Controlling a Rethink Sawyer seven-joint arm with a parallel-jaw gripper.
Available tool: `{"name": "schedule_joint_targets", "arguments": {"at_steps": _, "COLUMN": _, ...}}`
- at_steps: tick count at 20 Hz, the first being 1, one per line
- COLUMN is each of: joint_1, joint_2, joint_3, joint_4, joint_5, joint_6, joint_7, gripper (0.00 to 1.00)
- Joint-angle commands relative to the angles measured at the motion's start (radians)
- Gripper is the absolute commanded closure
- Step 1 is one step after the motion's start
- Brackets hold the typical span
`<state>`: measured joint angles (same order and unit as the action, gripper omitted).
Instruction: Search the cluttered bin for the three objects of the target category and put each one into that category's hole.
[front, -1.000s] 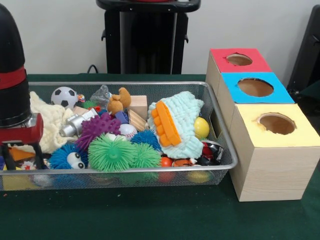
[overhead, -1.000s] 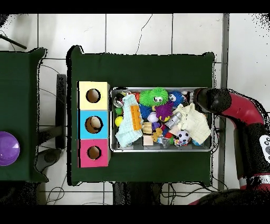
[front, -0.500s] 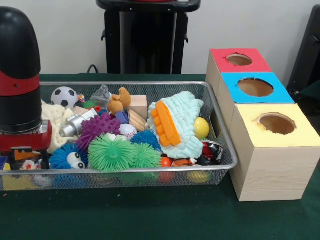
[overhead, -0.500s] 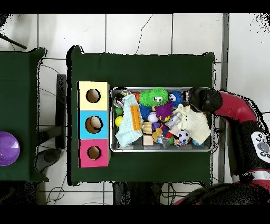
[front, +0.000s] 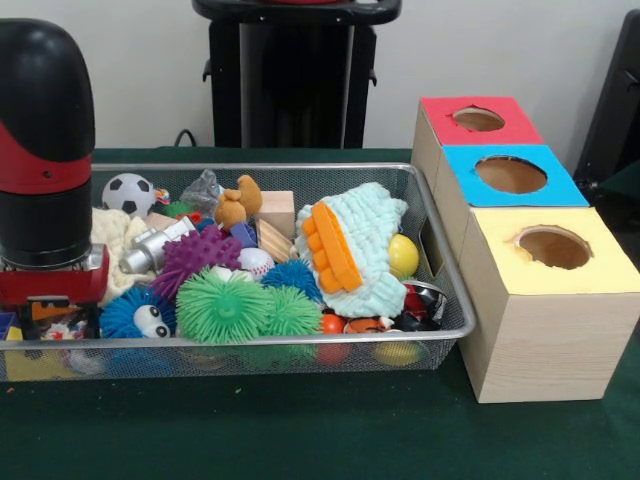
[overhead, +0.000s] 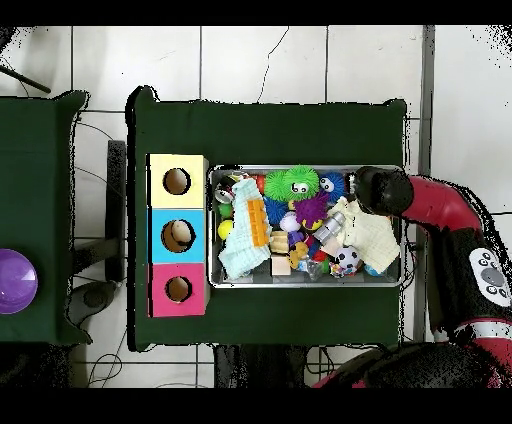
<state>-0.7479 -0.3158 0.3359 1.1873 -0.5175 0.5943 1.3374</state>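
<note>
The wire mesh bin (front: 250, 342) lies on the green table, full of toys; it also shows in the overhead view (overhead: 305, 283). My gripper (front: 45, 315) hangs from the black and red arm (front: 45, 150) and is low inside the bin's left end, by the cream cloth (front: 112, 240). In the overhead view the arm's end (overhead: 380, 190) covers it. A small white patch flecked with red (front: 62, 327) lies by the gripper; I cannot tell whether it is a rope toy. No rope toy shows clearly. The yellow-faced box's hole (front: 553, 247) is open, also in the overhead view (overhead: 177, 181).
Green (front: 225, 305), purple (front: 195, 255) and blue (front: 290, 275) spiky balls, a mint and orange knitted cloth (front: 350, 245), a small football (front: 128, 193) and a wooden block (front: 277, 210) fill the bin. The blue box (front: 510, 175) and red box (front: 478, 120) stand behind the yellow one.
The arm has moved further over the bin's left end, to the right in the front view, and sunk slightly. The toys have not visibly moved.
</note>
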Motion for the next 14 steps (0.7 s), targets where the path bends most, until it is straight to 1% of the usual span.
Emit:
{"name": "schedule_joint_targets", "arguments": {"at_steps": 1, "joint_1": 0.013, "joint_2": 0.037, "joint_3": -0.053, "joint_4": 0.072, "joint_5": 0.017, "joint_6": -0.065, "joint_7": 0.192, "gripper": 0.0}}
{"name": "schedule_joint_targets", "arguments": {"at_steps": 6, "joint_1": 0.015, "joint_2": 0.065, "joint_3": -0.056, "joint_4": 0.056, "joint_5": 0.025, "joint_6": -0.085, "joint_7": 0.183, "gripper": 0.0}}
{"name": "schedule_joint_targets", "arguments": {"at_steps": 9, "joint_1": 0.026, "joint_2": 0.065, "joint_3": -0.074, "joint_4": 0.059, "joint_5": 0.034, "joint_6": -0.093, "joint_7": 0.206, "gripper": 0.0}}
{"name": "schedule_joint_targets", "arguments": {"at_steps": 10, "joint_1": 0.027, "joint_2": 0.067, "joint_3": -0.077, "joint_4": 0.059, "joint_5": 0.04, "joint_6": -0.102, "joint_7": 0.199, "gripper": 0.0}}
{"name": "schedule_joint_targets", "arguments": {"at_steps": 11, "joint_1": 0.027, "joint_2": 0.068, "joint_3": -0.081, "joint_4": 0.058, "joint_5": 0.045, "joint_6": -0.111, "joint_7": 0.192, "gripper": 1.0}}
{"name": "schedule_joint_targets", "arguments": {"at_steps": 14, "joint_1": 0.015, "joint_2": 0.07, "joint_3": -0.074, "joint_4": 0.064, "joint_5": 0.049, "joint_6": -0.116, "joint_7": 0.177, "gripper": 1.0}}
